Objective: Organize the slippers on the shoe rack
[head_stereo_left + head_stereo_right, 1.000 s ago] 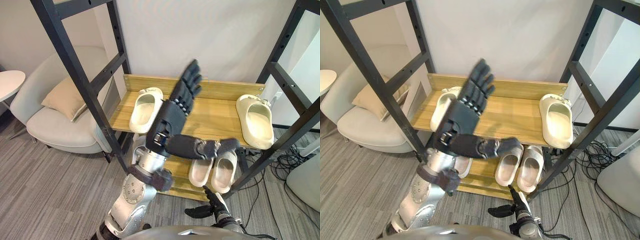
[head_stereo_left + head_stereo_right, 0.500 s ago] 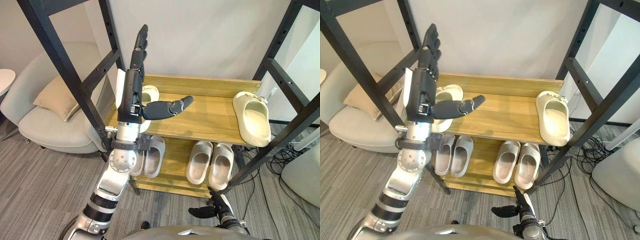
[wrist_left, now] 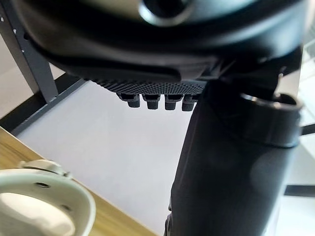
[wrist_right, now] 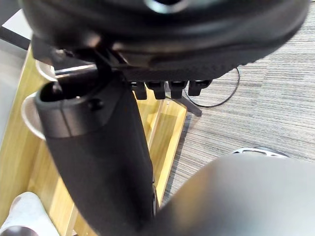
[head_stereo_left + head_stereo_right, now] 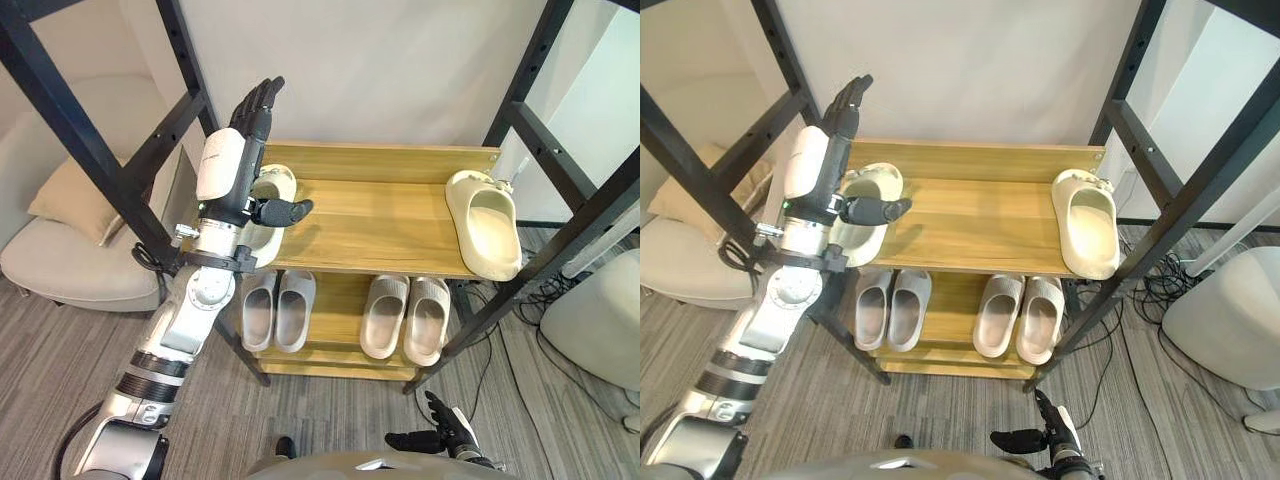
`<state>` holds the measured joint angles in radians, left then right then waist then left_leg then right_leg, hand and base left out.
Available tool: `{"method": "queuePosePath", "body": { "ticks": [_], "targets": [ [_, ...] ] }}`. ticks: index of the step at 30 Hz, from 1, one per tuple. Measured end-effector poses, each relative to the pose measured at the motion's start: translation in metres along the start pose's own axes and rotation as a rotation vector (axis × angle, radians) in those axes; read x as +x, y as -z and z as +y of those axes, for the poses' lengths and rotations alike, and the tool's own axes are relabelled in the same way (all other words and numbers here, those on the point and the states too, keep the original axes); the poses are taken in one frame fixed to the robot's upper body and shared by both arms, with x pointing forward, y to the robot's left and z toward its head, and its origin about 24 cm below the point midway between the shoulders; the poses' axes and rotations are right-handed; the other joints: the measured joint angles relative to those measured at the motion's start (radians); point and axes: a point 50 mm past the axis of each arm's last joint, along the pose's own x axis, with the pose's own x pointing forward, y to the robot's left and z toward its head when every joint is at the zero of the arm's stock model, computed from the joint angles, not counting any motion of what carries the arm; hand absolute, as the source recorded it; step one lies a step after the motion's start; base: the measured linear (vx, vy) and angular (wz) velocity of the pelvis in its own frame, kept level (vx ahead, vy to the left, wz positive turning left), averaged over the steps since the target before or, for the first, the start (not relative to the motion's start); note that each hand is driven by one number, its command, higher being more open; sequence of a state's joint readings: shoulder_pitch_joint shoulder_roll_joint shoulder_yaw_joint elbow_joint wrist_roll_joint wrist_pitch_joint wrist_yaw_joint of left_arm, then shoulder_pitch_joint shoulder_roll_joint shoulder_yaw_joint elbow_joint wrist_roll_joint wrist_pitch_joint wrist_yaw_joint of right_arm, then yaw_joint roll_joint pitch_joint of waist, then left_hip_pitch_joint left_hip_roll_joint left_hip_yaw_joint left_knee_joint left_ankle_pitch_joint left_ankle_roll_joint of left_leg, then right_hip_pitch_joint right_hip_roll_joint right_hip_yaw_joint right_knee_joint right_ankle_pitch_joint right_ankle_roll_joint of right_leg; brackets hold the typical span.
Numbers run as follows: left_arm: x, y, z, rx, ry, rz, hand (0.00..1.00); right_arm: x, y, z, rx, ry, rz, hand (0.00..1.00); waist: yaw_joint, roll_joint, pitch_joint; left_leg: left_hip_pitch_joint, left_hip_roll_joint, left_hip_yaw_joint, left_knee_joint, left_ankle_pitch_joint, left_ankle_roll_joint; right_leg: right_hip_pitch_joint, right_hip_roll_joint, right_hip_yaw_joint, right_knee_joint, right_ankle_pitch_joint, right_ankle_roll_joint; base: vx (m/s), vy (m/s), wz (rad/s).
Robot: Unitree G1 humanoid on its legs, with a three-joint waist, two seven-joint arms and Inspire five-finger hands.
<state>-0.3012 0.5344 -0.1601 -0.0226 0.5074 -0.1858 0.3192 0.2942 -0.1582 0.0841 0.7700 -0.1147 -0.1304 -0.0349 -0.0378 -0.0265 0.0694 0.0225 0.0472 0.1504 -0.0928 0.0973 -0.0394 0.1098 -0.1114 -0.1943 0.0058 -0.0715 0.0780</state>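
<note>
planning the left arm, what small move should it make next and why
Probably lower the left hand onto the left cream slipper: the hand hovers open near it, holding nothing, while the matching slipper sits far off at the top shelf's right end.

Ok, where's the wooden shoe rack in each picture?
Left eye view: the light wooden shoe rack sits mid-picture, next to the raised left hand.
Right eye view: mid-picture too.
Left wrist view: a strip of its wood under a cream foam slipper.
Right wrist view: its boards just past the right hand.
Shared landmark: the black metal frame posts.
</note>
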Motion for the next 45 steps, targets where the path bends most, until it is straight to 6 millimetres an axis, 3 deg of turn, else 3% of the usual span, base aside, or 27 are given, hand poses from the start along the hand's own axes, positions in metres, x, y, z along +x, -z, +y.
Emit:
{"method": "queuePosePath", "body": {
  "ticks": [5,12,16,21,28,34,45],
  "targets": [
    [-0.002,0.019,0.007,0.207,0.05,0.03,1.0,0.0,-0.001,0.001,0.006,-0.002,-0.007,1.0,0.0,-0.003,0.002,-0.002,-0.001,0.004,0.005,-0.001,-0.002,-0.001,0.0,0.006,-0.009,0.002,-0.001,0.04,-0.005,-0.05],
    [0.002,0.02,0.013,0.259,0.03,0.024,1.0,0.0,-0.003,0.0,0.006,-0.004,-0.015,1.0,-0.001,0.004,0.007,-0.001,0.001,0.006,0.004,-0.002,-0.002,-0.006,0.0,0.011,-0.007,0.007,-0.003,-0.04,0.011,-0.02],
    [0.005,0.022,0.026,0.271,-0.024,0.037,1.0,0.0,-0.003,-0.001,0.005,-0.005,-0.014,1.0,-0.002,0.004,0.007,-0.001,0.001,0.006,0.004,-0.003,-0.004,-0.011,0.0,0.016,-0.001,0.008,-0.002,-0.05,0.017,-0.02],
    [0.011,0.005,0.042,0.254,-0.117,-0.021,1.0,-0.001,-0.002,-0.001,0.004,-0.006,-0.011,1.0,0.002,0.002,0.008,-0.002,0.0,0.002,0.005,-0.003,-0.003,-0.009,-0.001,0.013,-0.002,0.009,-0.001,0.0,0.001,0.01],
    [0.009,-0.022,0.046,0.194,-0.186,-0.113,1.0,-0.001,-0.002,-0.001,0.003,-0.006,-0.012,1.0,0.003,0.003,0.007,0.003,-0.002,-0.008,0.005,-0.001,-0.001,0.002,-0.001,0.005,-0.002,0.008,-0.001,0.0,0.0,0.04],
    [0.001,-0.016,0.044,0.205,-0.177,-0.085,1.0,-0.001,-0.001,-0.001,0.001,-0.008,-0.009,1.0,0.003,0.005,0.007,0.01,-0.003,-0.019,0.004,0.002,0.001,0.012,-0.001,-0.004,0.002,0.005,-0.004,-0.03,0.003,0.05],
    [-0.001,-0.012,0.042,0.383,-0.151,-0.08,1.0,-0.002,0.002,-0.001,-0.002,-0.007,-0.002,1.0,0.007,0.005,0.007,0.008,-0.003,-0.021,0.003,0.005,0.002,0.01,-0.002,-0.007,0.003,0.005,-0.004,-0.01,0.003,0.01]
  ]
}}
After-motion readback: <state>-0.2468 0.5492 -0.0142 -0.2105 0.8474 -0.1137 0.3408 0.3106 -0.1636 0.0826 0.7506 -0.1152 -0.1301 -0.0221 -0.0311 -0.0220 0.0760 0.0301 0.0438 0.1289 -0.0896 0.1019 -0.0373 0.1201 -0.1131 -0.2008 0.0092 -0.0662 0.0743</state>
